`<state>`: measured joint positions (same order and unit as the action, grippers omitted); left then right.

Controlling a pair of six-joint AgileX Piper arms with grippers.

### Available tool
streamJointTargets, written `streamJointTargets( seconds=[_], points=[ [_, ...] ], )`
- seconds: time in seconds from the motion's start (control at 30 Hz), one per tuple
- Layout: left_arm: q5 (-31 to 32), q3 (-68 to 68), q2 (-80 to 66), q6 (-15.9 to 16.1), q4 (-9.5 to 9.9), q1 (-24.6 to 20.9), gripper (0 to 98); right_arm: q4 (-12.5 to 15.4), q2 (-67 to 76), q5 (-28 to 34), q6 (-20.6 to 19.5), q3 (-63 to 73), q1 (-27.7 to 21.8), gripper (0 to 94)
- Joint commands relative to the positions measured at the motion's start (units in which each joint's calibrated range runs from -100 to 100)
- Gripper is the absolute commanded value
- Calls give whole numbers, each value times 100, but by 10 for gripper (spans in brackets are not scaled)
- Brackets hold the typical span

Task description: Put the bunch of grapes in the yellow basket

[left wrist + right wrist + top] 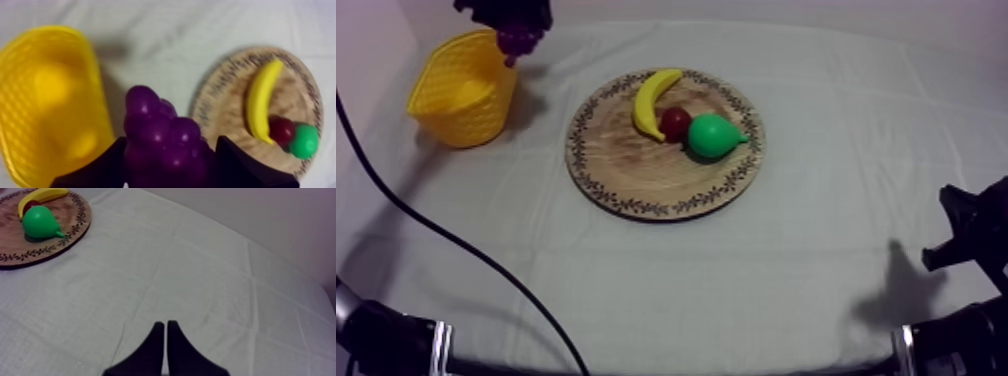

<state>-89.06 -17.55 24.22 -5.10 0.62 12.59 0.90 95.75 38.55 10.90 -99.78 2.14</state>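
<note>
My left gripper (516, 35) hangs in the air at the far left, shut on the purple bunch of grapes (520, 42), just off the yellow basket's (461, 90) right rim. From the left wrist the grapes (162, 135) sit between my two black fingers (100, 170), above the cloth between the basket (45, 100) and the round wooden board (225, 110). On the board (636, 165) lie a banana (654, 100), a small red fruit (675, 123) and a green pear (714, 136). My right gripper (166, 333) is shut on nothing, low over the cloth at the near right (961, 235).
The basket stands at the far left of the table with the board to its right in the middle. Bare cloth stretches across the near half. My arms' black bases sit at both near corners. The right wrist view catches the board's edge (75, 233) with the pear (40, 222).
</note>
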Motion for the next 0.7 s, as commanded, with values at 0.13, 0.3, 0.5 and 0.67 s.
streamJointTargets(
  seconds=[0.13, 0.3, 0.5, 0.67],
  points=[
    [-42, -416, 193, 234, 58, -624, 517, 1, 0, -1, 1, 0, 1, 3],
    [-128, -532, 236, 297, 121, -938, 519, 1, 0, -1, 1, 0, 1, 3],
    [-253, -570, 236, 311, 194, -1139, 522, 1, 0, -1, 1, 0, 1, 3],
    [-319, -576, 313, 288, 230, -1226, 525, 1, 0, -1, 1, 0, 1, 3]
  ],
)
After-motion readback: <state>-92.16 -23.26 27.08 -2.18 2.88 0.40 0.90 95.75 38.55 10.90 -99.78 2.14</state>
